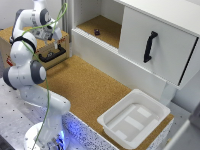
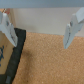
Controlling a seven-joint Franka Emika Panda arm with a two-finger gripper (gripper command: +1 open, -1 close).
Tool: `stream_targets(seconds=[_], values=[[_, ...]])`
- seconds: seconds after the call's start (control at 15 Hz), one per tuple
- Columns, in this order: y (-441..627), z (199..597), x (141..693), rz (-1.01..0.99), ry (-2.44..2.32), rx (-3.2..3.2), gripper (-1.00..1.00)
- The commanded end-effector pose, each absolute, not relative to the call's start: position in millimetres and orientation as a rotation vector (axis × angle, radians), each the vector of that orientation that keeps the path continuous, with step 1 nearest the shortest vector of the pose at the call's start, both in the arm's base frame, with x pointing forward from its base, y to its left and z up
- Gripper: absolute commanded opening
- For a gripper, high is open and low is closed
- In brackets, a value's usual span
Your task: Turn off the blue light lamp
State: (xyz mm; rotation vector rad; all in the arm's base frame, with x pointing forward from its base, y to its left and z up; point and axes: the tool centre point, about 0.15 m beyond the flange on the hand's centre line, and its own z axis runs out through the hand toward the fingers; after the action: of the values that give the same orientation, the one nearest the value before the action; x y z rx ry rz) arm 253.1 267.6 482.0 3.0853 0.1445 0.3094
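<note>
My pincer (image 1: 54,44) hangs open over the black box (image 1: 52,54) at the cork top's (image 1: 85,85) far corner on the exterior view's left. I take that box for the lamp's switch; a blue glow (image 1: 71,127) shows by my base. I should come straight down and press squarely. The cabinet wall (image 1: 70,22) stands close beside; toward the tray (image 1: 134,120) the cork lies open

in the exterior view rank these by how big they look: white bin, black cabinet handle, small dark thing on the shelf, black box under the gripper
1. white bin
2. black box
3. black cabinet handle
4. small dark thing, which lies farther back on the shelf, so its true size is unsure
</note>
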Motion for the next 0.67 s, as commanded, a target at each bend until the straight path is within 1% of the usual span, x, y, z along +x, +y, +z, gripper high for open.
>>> stream_targets(seconds=[0.0,0.2,0.6], values=[[291,470,280,0.375,0.152,3.147,1.00],[309,464,297,0.376,0.254,3.159,1.00],[316,421,295,0.320,0.200,3.250,1.00]])
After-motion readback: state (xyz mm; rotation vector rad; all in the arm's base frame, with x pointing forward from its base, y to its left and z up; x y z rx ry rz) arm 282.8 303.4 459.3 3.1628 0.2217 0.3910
